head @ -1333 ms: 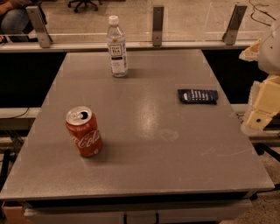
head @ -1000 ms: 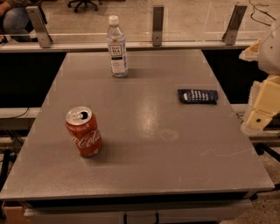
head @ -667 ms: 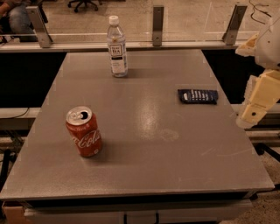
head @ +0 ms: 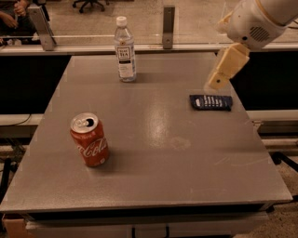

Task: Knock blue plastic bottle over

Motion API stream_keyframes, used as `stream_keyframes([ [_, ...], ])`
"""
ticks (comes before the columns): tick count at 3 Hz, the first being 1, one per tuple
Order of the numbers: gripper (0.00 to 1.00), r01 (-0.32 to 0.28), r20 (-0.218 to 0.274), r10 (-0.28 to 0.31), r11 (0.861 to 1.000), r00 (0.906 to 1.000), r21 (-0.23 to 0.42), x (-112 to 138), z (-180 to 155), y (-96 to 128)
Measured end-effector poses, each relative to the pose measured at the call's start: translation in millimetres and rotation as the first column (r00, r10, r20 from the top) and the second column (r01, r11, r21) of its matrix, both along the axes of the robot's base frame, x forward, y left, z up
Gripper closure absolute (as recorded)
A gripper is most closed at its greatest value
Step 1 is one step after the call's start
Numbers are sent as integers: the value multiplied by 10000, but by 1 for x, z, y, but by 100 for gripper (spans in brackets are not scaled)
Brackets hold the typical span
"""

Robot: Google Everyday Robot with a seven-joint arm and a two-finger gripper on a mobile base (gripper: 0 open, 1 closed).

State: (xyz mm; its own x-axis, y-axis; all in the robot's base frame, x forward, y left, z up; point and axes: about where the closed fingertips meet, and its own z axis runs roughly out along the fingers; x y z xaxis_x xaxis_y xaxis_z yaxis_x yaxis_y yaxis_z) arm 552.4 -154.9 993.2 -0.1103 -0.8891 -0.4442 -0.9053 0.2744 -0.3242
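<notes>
The blue plastic bottle (head: 125, 50) stands upright near the far edge of the grey table (head: 153, 139), left of centre; it is clear, with a white cap and a white label. My gripper (head: 219, 79) hangs from the white arm at the upper right, above the table's right side, well above the flat dark blue packet (head: 211, 102). It is well to the right of the bottle and apart from it.
A red Coca-Cola can (head: 90, 140) stands upright at the front left of the table. A rail with metal posts (head: 169, 25) runs behind the table's far edge. A person sits at the far left corner (head: 11, 11).
My arm has swung up and to the left, from beside the table's right edge to above the dark blue packet. The bottle, can and packet have not moved.
</notes>
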Motion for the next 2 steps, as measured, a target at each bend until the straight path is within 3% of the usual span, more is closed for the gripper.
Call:
stream_keyframes([
  [1, 0, 13, 569, -99, 9888, 9983, 1493, 56, 9, 35],
  [2, 0, 177, 813, -430, 9570, 9958, 2896, 78, 13, 63],
])
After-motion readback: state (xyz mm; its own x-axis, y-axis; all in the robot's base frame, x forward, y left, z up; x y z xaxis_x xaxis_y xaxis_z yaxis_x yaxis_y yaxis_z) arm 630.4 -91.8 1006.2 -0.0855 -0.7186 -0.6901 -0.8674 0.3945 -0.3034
